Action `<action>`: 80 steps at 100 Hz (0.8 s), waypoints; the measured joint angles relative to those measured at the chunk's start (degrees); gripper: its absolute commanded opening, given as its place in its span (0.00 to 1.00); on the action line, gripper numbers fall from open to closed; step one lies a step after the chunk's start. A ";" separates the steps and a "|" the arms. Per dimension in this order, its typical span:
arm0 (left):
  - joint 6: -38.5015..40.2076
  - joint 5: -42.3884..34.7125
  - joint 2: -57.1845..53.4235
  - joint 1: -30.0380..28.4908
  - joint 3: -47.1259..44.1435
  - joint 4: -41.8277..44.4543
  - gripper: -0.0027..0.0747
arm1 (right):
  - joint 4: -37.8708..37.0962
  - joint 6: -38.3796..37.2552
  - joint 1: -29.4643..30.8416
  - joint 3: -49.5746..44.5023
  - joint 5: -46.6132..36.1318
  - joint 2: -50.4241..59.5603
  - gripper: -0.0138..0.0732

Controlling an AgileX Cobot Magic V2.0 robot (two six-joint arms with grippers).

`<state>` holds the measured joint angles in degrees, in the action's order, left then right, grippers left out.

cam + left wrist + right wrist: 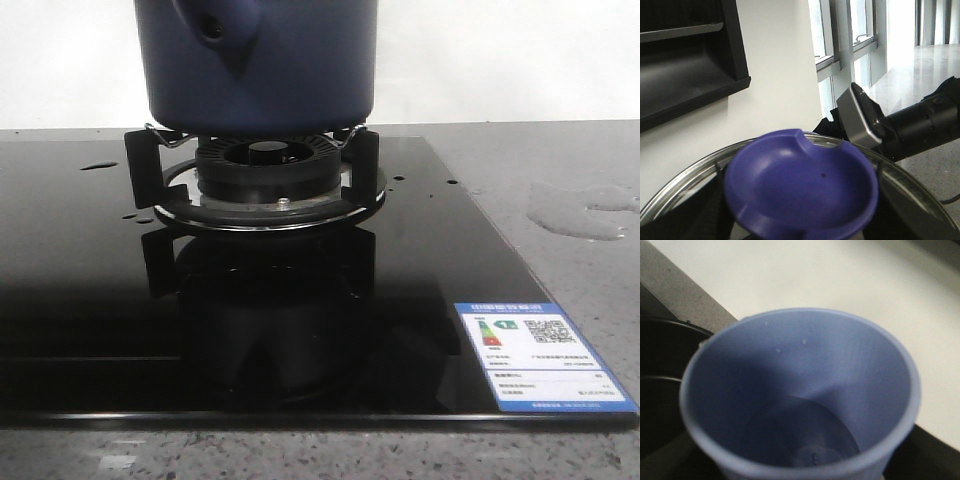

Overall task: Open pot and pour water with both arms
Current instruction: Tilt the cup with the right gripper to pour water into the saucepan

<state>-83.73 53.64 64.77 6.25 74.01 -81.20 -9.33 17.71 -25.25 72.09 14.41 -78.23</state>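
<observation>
The dark navy pot [260,60] stands on the burner grate [265,165], its handle stub [215,35] towards the camera and its top cut off by the frame. In the left wrist view a blue lid knob [800,185] on a steel-rimmed glass lid [685,180] fills the bottom; my left gripper holds it, fingers mostly hidden. In the right wrist view a light blue cup [805,365] fills the frame, held by my right gripper, fingers hidden. A little water [805,450] lies in its bottom. A water puddle [580,210] lies on the counter at right.
The black glass cooktop [80,300] carries droplets [100,165] and a sticker [540,355] at front right. My right arm [920,125] shows beyond the lid. A black shelf [685,60] hangs on the white wall. A dark round shape [660,365] lies beside the cup.
</observation>
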 measured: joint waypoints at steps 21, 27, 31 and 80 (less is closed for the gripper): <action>0.00 -0.99 0.00 0.00 0.00 -1.59 0.43 | -2.54 1.25 -2.33 1.35 0.61 -2.27 0.52; 0.00 -1.33 0.00 0.00 0.00 -2.23 0.43 | -3.69 1.31 -3.52 1.35 0.61 -2.97 0.52; 0.00 -1.46 0.00 0.00 0.00 -2.47 0.43 | -5.11 1.57 -4.18 1.43 0.61 -3.30 0.52; 0.00 -1.89 0.00 0.00 0.00 -2.81 0.43 | -19.98 2.15 -6.12 1.92 -0.07 -5.99 0.52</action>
<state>-83.73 51.75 64.77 6.25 74.01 -84.01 -29.31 19.86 -31.37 74.01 14.35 -84.22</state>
